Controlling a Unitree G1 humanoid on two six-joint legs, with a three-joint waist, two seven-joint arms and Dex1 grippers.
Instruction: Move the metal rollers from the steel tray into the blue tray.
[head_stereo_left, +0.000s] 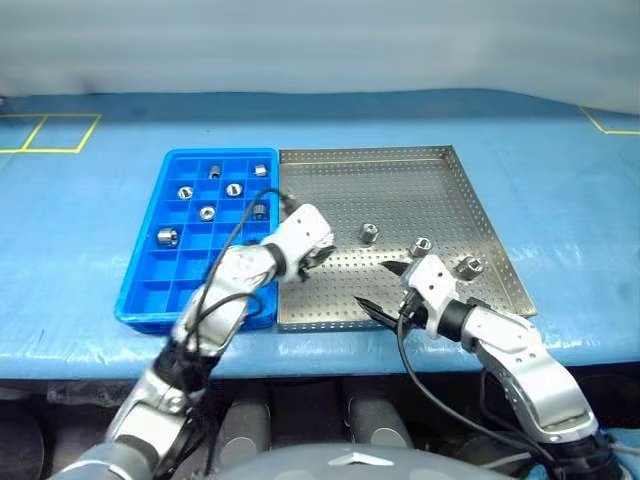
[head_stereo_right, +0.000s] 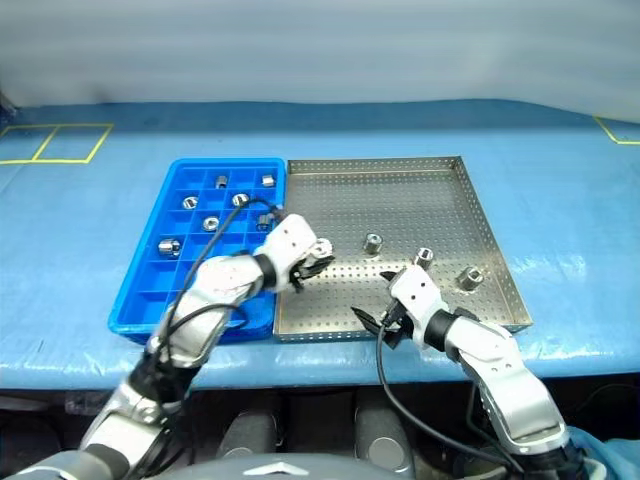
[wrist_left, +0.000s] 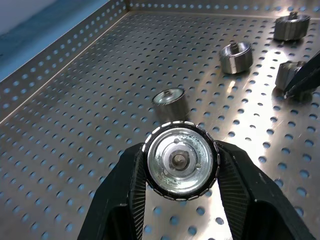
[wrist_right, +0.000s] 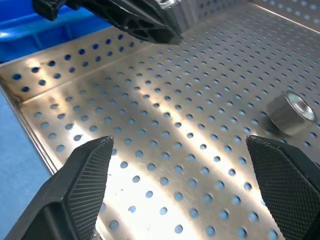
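Roller (wrist_left: 178, 161) clamped end-on in left claw (head_stereo_left: 312, 252), held above steel tray (head_stereo_left: 440, 170) near its left edge; blue tray (head_stereo_left: 145, 290) lies just left, open cells nearest. Right claw (head_stereo_left: 385, 288) spread wide, empty; three rollers left on steel tray

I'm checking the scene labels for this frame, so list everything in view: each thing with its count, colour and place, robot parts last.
Small shiny metal rollers in the blue tray: seven, silver, in separate compartments of its far half.
Metal rollers loose on the steel tray: three, silver, right of its middle.
Held metal roller: one, silver, between the left gripper's fingers.
Blue plastic compartment tray: one, bright blue, left of the steel tray.
Perforated steel tray: one, silver, table centre.
Table cover: one, blue, under both trays.
Left gripper: black fingers, over the steel tray's left edge.
Right gripper: black fingers, open, over the tray's near edge.
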